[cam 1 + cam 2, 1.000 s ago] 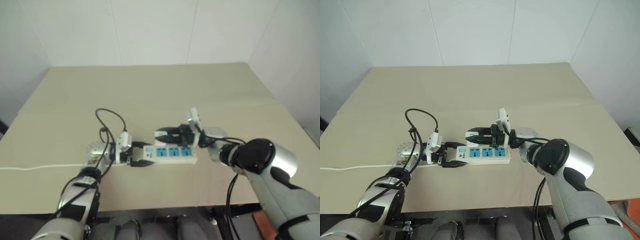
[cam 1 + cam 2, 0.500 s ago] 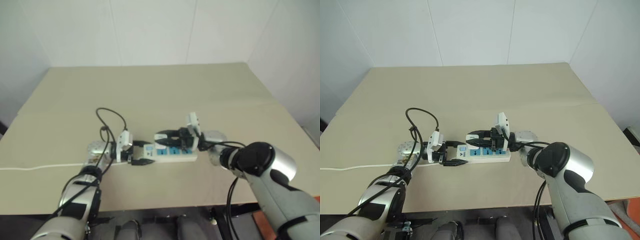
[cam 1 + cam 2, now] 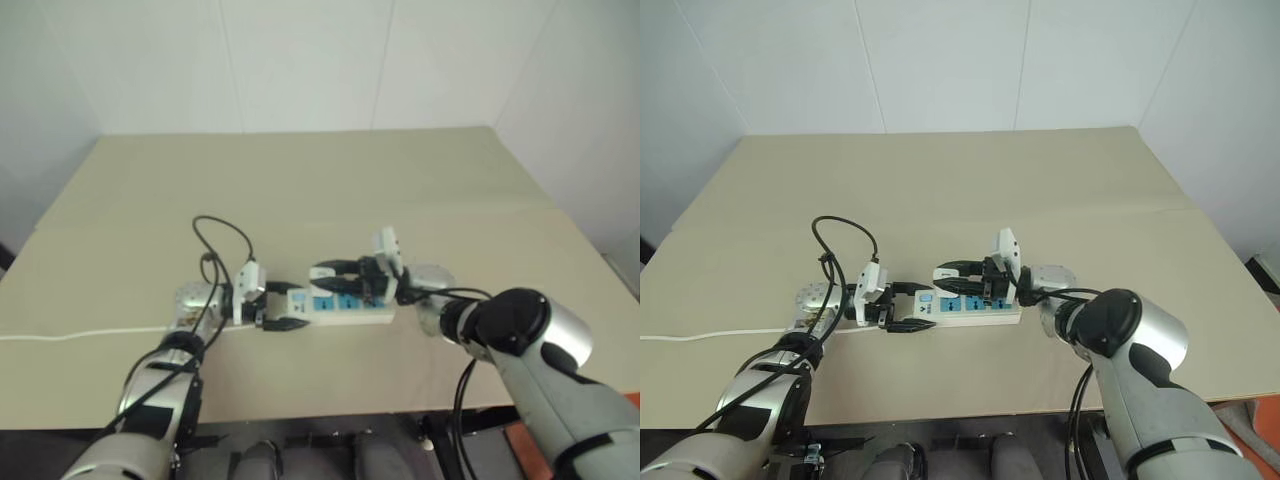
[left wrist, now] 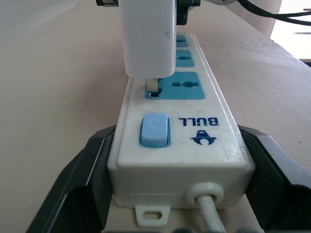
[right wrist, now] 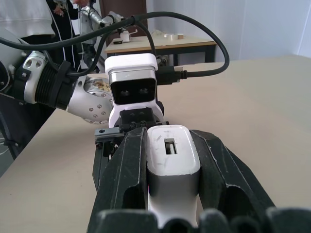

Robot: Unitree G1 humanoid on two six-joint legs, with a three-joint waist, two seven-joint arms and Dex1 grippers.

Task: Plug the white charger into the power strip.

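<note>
Standing upright over the power strip (image 4: pixel 177 145), one white charger (image 4: pixel 148 36) is seen with its prongs entering the blue socket face nearest the switch; a gap remains between its body and the strip, so it is not fully seated. Three blue socket faces are counted along the strip, plus one pale blue switch (image 4: pixel 154 130) at the end where one thin white cord (image 4: pixel 210 213) leaves it. The charger is pinched between the two black fingers of the right claw (image 5: pixel 172 167), which is closed on its sides. The switch end of the strip is gripped by the left claw (image 3: pixel 908 307), one finger (image 4: pixel 77 189) being pressed against each long side. The strip lies flat on the single beige counter (image 3: pixel 970 190), near its front edge, and the cord is seen trailing off across the counter toward the left edge.
</note>
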